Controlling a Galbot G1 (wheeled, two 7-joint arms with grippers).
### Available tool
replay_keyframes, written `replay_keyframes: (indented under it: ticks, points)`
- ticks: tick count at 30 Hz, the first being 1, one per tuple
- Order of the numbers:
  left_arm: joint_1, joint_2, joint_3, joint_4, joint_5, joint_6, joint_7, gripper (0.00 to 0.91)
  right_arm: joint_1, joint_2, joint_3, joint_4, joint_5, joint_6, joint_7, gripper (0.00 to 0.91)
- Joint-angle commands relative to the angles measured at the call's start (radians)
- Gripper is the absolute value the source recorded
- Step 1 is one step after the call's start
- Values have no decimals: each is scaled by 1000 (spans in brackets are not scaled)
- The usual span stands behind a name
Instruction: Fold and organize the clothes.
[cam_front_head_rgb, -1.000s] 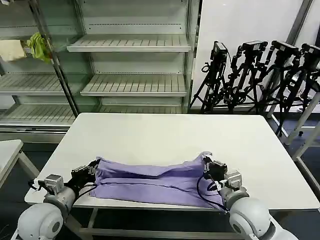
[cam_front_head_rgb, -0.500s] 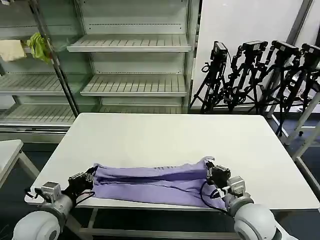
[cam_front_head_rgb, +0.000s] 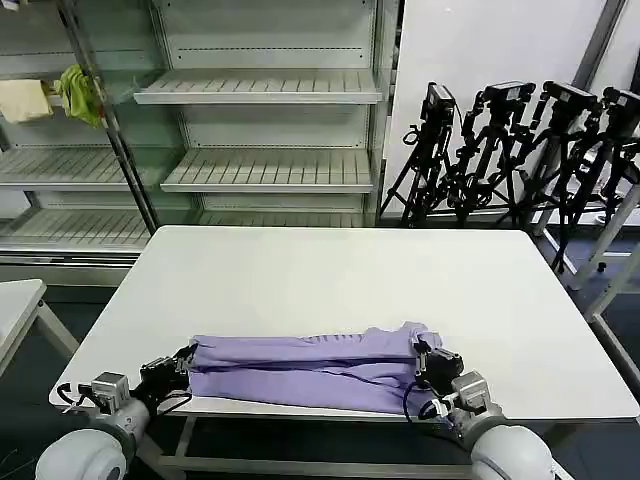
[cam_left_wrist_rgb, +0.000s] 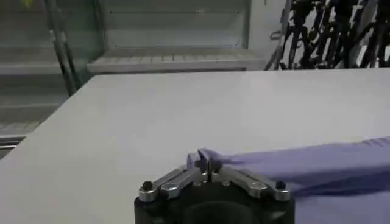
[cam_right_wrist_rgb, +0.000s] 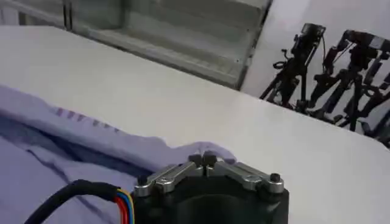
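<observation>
Right now you have the lavender T-shirt (cam_front_head_rgb: 305, 368) lying as a long folded band along the near edge of the white table (cam_front_head_rgb: 330, 280), running left to right. Your left gripper (cam_front_head_rgb: 183, 364) has its fingers pinched together on the shirt's left end — the left wrist view shows fabric caught between the tips (cam_left_wrist_rgb: 204, 163). Your right gripper (cam_front_head_rgb: 428, 352) is likewise clamped on the right end, where the cloth bunches up.
</observation>
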Motion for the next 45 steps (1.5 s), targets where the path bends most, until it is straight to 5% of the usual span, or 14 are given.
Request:
replay_keyframes:
  ticks: [1,3,5,6,7,26,45]
  points:
    - [8,0,8,8,20,1,-3,161,-28,-4,0,2,-21,-2,2,0]
    - [9,-1,11,12,29,1,-5,161,-37,-8,0,3,-29,-2,4,0]
    - [11,-2,12,14,37,1,-6,242,-49,-11,1,4,-34,-8,9,322]
    - [11,-2,12,14,38,1,-7,504,-53,-12,1,6,-36,-14,13,776]
    - [11,-3,13,16,40,1,-7,867,-58,-13,1,7,-39,-20,17,907]
    - [55,-2,-109,-59,88,-3,-21,907,-160,-50,51,124,-176,-31,122,907]
    - [63,-102,-43,-71,-98,2,-86,907,-9,-11,210,278,-76,-30,142,907]
